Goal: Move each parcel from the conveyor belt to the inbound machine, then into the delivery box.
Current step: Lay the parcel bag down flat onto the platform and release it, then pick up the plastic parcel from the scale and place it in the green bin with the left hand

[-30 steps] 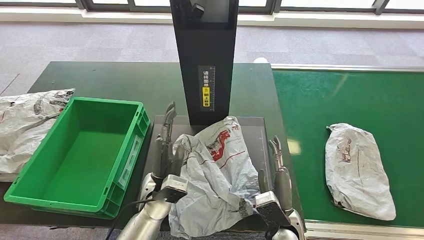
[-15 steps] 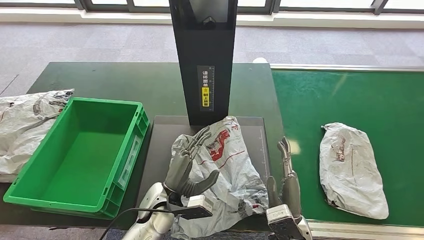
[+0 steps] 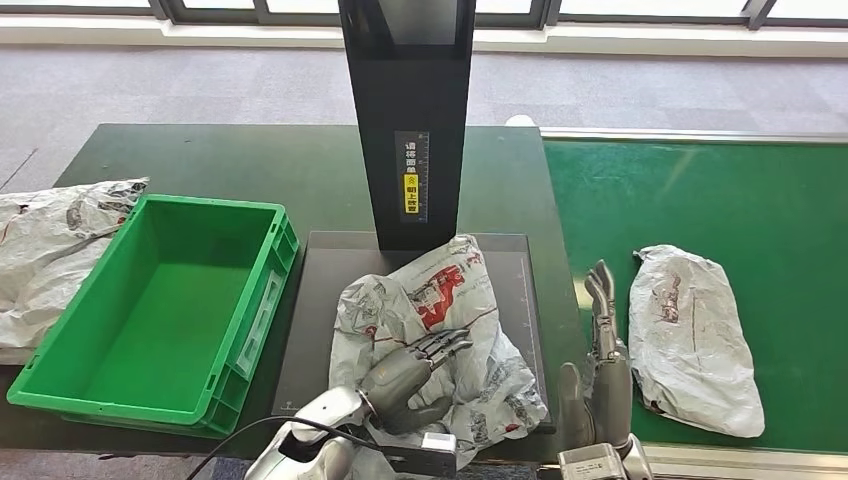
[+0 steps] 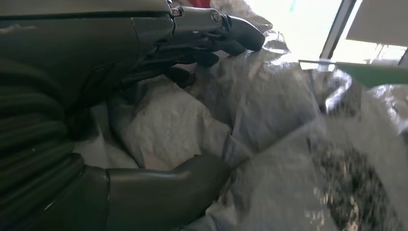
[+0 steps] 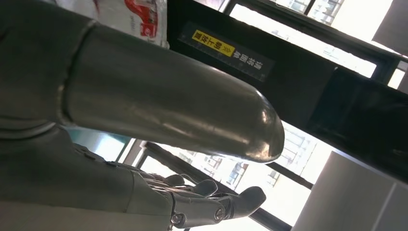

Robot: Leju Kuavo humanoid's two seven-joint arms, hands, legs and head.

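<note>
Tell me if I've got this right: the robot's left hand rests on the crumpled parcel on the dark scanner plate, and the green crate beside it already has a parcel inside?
Not quite. The head view shows the green crate empty. The left hand does rest on the crumpled parcel on the scanner plate.

Parcel (image 3: 437,330) on the inbound machine (image 3: 315,300) at centre; delivery box (image 3: 160,310) left, second parcel (image 3: 695,335) on conveyor belt (image 3: 720,210) right.

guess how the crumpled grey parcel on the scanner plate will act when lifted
The parcel is probably floppy: its plastic is creased and slumped. Its glossy film may slip in the left hand. It looks light, since its edges puff up off the plate.
</note>
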